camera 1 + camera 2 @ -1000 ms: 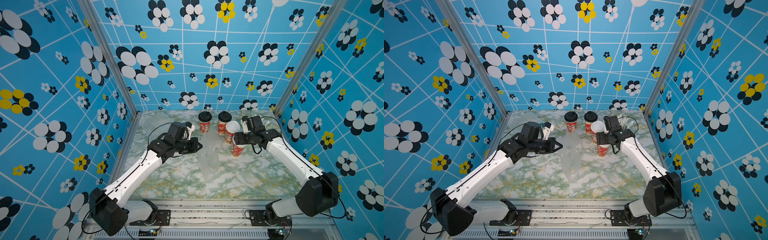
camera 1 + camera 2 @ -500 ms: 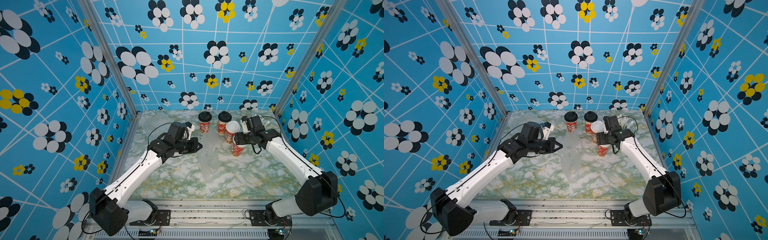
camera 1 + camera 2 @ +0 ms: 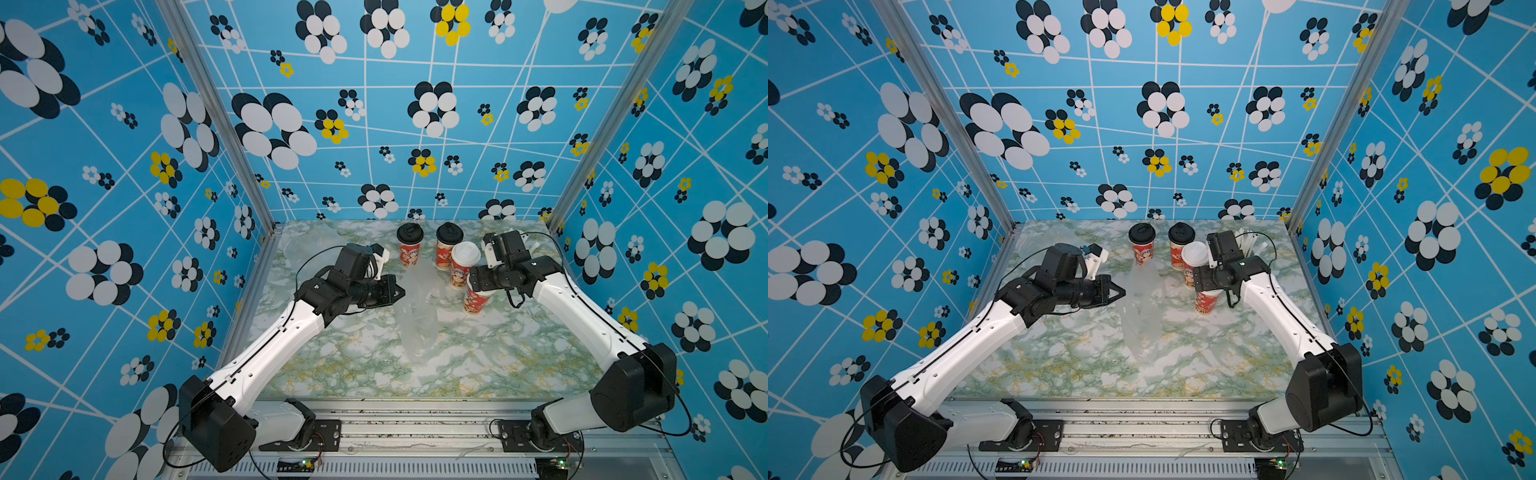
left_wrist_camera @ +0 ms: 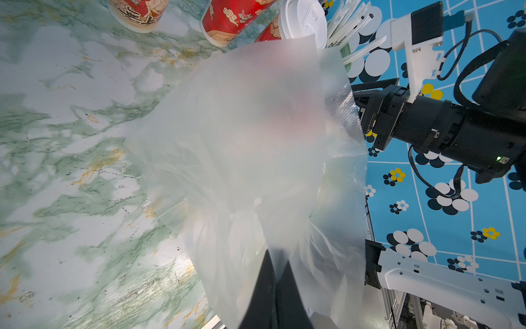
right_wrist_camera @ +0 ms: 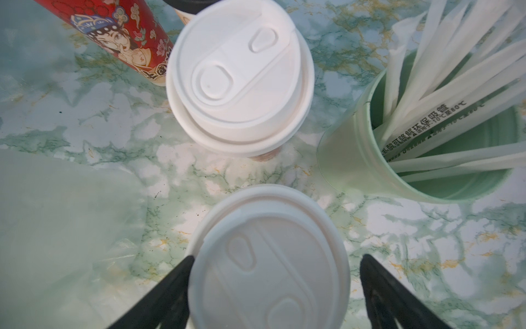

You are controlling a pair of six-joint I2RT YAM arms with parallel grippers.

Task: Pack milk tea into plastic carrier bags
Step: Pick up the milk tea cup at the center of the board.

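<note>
Left end effector [image 4: 277,265] pinches the thin clear plastic carrier bag [image 4: 250,136]; right end effector [image 5: 277,257], spread at lid height around the white-lidded red paper cup [image 5: 267,287], risks popping that lid.

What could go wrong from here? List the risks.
The right claw straddles the near white-lidded cup at lid height; closing there may pop the lid or tip it into the neighbouring cup or straw cup.
The left claw pinches a limp bag; it hangs flat, so a cup may snag.
</note>
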